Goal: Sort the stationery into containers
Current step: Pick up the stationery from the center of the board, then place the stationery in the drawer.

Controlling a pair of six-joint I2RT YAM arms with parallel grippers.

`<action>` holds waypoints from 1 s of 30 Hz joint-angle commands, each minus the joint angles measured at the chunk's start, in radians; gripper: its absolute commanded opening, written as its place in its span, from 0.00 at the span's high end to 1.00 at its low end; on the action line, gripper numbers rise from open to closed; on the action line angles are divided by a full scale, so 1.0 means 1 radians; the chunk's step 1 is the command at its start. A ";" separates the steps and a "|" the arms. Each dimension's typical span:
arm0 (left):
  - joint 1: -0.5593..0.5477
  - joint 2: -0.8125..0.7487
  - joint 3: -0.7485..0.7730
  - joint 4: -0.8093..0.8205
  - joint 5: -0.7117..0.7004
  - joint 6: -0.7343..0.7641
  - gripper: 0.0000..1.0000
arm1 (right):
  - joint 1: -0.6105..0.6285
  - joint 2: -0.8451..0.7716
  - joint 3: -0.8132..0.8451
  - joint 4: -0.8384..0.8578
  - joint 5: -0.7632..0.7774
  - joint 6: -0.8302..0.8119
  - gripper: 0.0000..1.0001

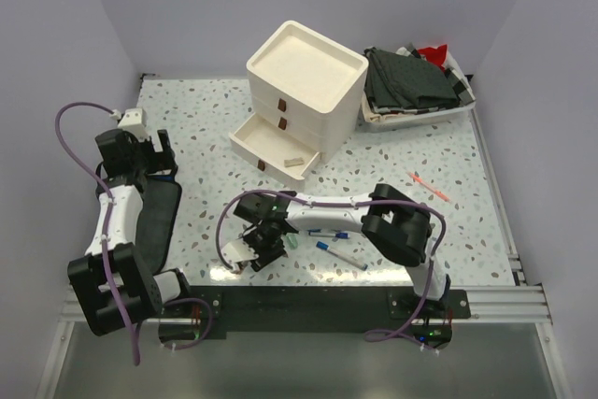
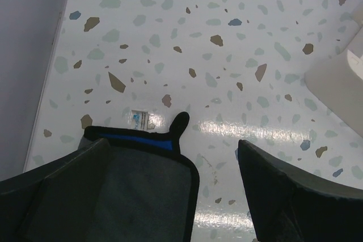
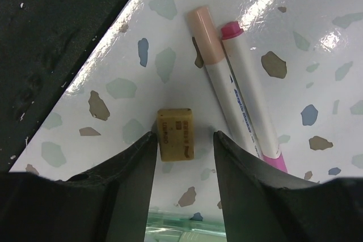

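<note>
My right gripper (image 3: 184,145) is open and low over the table, at the front centre in the top view (image 1: 264,242). A small tan eraser (image 3: 176,134) lies between its fingertips, close against the left finger (image 3: 136,162). Two white pens with pink caps (image 3: 241,106) lie just right of it. A pale green piece (image 3: 181,233) shows under the wrist. Two white pens with blue caps (image 1: 336,245) lie right of the gripper, and an orange pen (image 1: 429,186) lies far right. The cream cabinet (image 1: 304,77) has its bottom drawer (image 1: 266,149) open, with a tan piece (image 1: 294,162) inside. My left gripper (image 2: 170,196) is open and empty.
A dark pad with a blue stripe (image 2: 142,185) lies under the left gripper, also in the top view (image 1: 157,217). A white tray of dark cloths (image 1: 416,91) stands at the back right. The cabinet's corner (image 2: 340,83) shows at the right of the left wrist view.
</note>
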 commanded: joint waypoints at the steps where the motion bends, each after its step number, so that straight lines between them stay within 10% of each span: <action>1: 0.007 -0.024 0.001 0.053 -0.007 0.019 0.00 | 0.014 0.011 0.005 0.047 0.018 0.017 0.66; 8: 0.006 -0.008 0.046 0.013 0.015 0.040 0.00 | -0.012 -0.080 0.060 -0.068 0.072 0.023 0.97; 21: 0.007 0.009 0.125 -0.114 -0.024 0.068 0.00 | -0.432 -0.020 0.528 -0.116 0.164 0.228 0.98; 30: 0.007 0.059 0.174 -0.131 0.021 0.045 0.00 | -0.454 0.058 0.544 0.002 0.239 0.261 0.96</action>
